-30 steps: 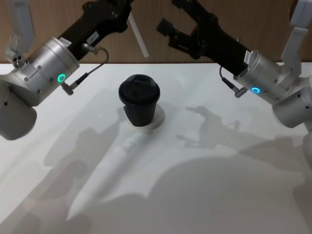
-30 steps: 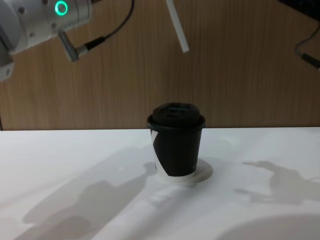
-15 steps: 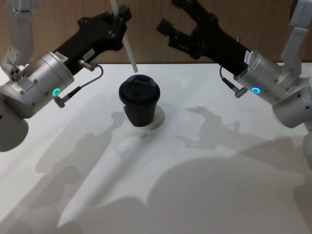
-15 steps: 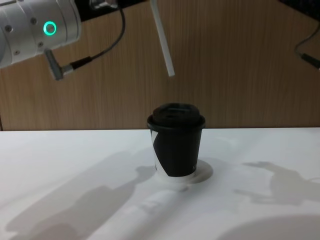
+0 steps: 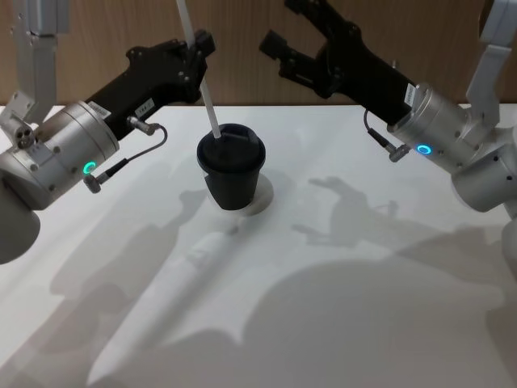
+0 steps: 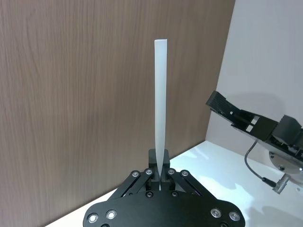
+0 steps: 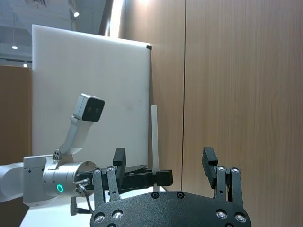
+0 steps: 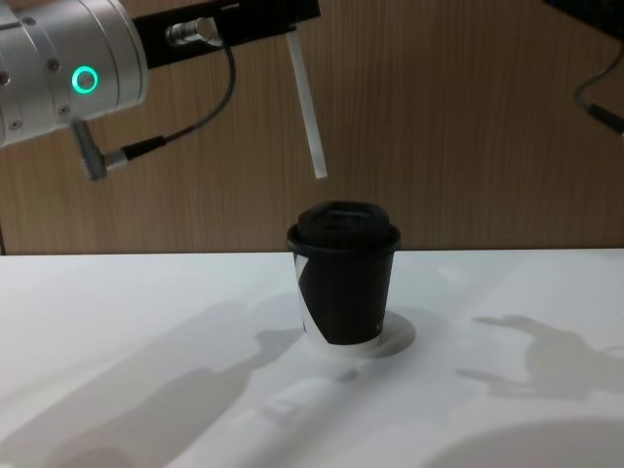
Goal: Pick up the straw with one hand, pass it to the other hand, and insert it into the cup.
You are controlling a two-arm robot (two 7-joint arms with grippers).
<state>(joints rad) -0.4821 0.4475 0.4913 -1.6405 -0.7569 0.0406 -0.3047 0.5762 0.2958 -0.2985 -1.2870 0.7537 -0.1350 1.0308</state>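
- Straw (image 8: 305,102) sits in left gripper (image 5: 195,47), jaws clamped on it, tip just above cup (image 8: 341,283) lid.
- Right gripper (image 5: 283,28) hangs behind, jaws apart.
- Handover looks complete; insertion remains.

The straw (image 5: 200,73) is thin, straight and white. It is pinched near its middle between the closed fingers of the left end effector (image 5: 198,44) and hangs in the air, nearly upright and slightly tilted. In the chest view its lower tip is a little above the lid (image 8: 343,222) and left of the lid's middle, not touching it.

The cup (image 5: 232,166) is small and black, with a black lid and a white patch on its side. It stands upright on the white worktop (image 5: 363,323).

The right end effector (image 5: 295,28) is raised behind and to the right of the cup, its fingers spread and holding nothing.
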